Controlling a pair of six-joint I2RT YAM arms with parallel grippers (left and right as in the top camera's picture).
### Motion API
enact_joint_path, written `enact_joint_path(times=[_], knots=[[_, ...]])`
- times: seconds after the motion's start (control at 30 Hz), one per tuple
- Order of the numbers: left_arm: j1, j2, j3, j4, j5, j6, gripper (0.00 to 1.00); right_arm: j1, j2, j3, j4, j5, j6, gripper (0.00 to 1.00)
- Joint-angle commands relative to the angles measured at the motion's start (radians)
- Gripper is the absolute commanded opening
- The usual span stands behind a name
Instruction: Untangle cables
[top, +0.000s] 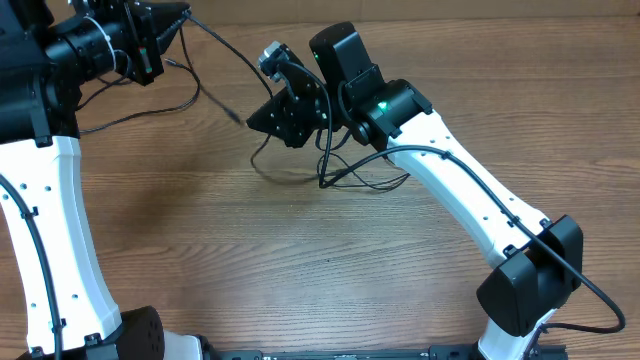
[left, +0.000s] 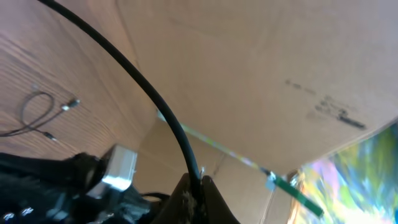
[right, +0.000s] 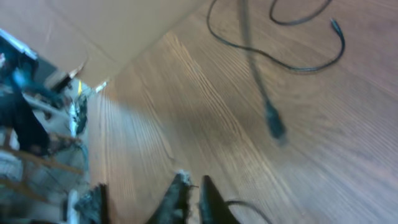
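Observation:
Thin black cables lie in a loose tangle (top: 350, 176) on the wooden table under my right arm. Another strand (top: 225, 48) stretches from my left gripper (top: 172, 25) down toward the right gripper (top: 254, 121). My left gripper (left: 200, 182) is shut on that black cable (left: 130, 78), which runs up and to the left. My right gripper (right: 191, 184) is shut well above the table. A thin strand (right: 249, 210) curves out beside its right finger, and I cannot tell whether it is pinched. A blurred cable plug (right: 274, 128) hangs ahead of it.
A loose cable (top: 185, 103) lies on the table at the left, its plug (top: 235, 116) near the left gripper. A looped cable (left: 34, 112) lies on the table below the left wrist. A cardboard wall (left: 261, 56) stands behind the table.

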Motion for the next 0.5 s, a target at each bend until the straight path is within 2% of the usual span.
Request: enact_joint_path(times=[0.0, 0.13, 0.27, 0.47], knots=[[-0.005, -0.027, 0.009, -0.036, -0.140, 0.000, 0.04, -0.007, -0.037, 0.000, -0.007, 0.009, 0.098, 0.04], [-0.006, -0.026, 0.009, -0.144, -0.386, 0.038, 0.04, -0.016, -0.040, 0.004, -0.010, -0.002, 0.277, 0.04], [-0.006, -0.023, 0.009, -0.229, -0.568, 0.094, 0.04, -0.048, -0.047, 0.031, 0.000, -0.143, 0.449, 0.04], [-0.006, -0.021, 0.007, -0.288, -0.592, 0.263, 0.13, -0.126, -0.049, 0.091, 0.108, -0.413, 0.706, 0.04]])
